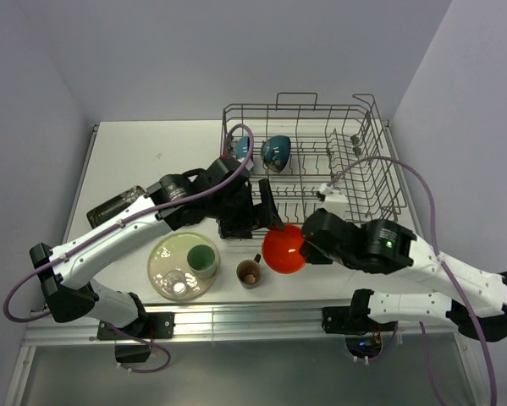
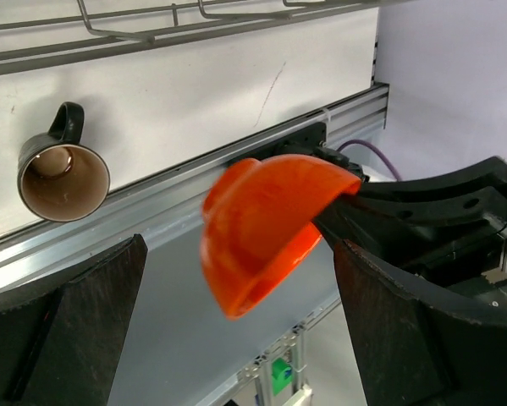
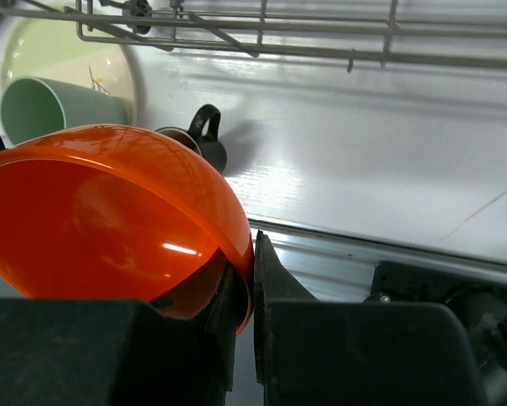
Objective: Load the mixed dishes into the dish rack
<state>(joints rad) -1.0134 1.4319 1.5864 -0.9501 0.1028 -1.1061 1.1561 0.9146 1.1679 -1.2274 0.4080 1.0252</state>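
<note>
Now the right pincer (image 3: 253,254) is clamping the rim of the glossy orange bowl (image 3: 109,211), the left pincer (image 1: 263,210) gaping empty; easing it edgewise into the grey wire dish rack (image 1: 380,169) seems wisest.

White table (image 1: 135,152) with an aluminium rail (image 1: 253,321) along its near edge.

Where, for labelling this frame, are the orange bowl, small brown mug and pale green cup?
orange bowl (image 1: 283,249), top view, its middle.
small brown mug (image 2: 63,182), left wrist view, inside its mouth.
pale green cup (image 3: 92,103), right wrist view, its side wall.
</note>
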